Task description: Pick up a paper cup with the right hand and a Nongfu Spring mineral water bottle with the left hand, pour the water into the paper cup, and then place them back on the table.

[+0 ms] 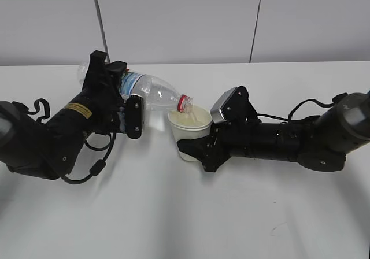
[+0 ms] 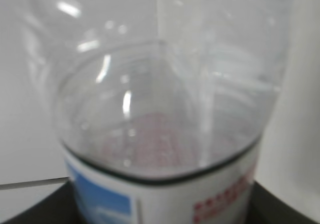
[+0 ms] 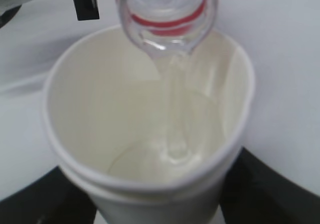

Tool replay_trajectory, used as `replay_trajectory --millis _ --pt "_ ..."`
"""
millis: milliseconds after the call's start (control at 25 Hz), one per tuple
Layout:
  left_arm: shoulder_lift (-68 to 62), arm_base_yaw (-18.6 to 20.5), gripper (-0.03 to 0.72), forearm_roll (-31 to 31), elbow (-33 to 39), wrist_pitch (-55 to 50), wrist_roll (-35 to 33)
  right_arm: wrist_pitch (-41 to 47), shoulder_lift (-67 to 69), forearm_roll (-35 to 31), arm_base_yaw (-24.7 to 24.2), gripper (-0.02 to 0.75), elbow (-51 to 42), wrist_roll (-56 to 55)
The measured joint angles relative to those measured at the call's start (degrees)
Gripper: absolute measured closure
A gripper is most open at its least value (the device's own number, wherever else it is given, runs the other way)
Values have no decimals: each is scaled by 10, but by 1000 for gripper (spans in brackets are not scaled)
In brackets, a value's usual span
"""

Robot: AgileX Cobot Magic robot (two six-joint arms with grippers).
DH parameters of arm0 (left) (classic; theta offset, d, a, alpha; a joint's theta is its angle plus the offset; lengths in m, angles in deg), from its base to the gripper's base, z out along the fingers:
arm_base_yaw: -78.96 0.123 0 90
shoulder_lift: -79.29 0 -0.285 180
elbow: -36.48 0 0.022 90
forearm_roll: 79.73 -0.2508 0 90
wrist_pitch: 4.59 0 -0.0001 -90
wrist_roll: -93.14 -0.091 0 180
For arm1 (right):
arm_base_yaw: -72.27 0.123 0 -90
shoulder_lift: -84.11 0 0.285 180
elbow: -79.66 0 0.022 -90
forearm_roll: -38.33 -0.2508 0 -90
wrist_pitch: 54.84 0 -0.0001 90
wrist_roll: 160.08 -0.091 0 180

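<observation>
Pouring water point(image 3: 172, 109) in exterior view, left hand point(image 1: 124, 111) clenched on near-horizontal Nongfu Spring mineral water bottle point(image 1: 153, 94), mouth past its tips over paper cup point(image 1: 188, 133) grasped by right hand point(image 1: 199, 149); left wrist: bottle between fingers; right wrist: mouth above cup.

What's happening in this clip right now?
The left gripper holds the water bottle tipped nearly horizontal, its mouth over the paper cup. The right gripper holds that cup upright above the table. A stream of water is running into the cup, which is only partly filled.
</observation>
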State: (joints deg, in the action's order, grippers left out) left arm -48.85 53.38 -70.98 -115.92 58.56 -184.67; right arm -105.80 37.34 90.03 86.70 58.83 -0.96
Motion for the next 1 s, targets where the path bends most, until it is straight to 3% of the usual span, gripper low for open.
replay_trajectory --millis 440,1000 --pt "0 0 315 20 0 3 7 1 0 0 0 256 0 0" --pt "0 0 316 22 0 4 94 1 0 -24 0 256 0 1"
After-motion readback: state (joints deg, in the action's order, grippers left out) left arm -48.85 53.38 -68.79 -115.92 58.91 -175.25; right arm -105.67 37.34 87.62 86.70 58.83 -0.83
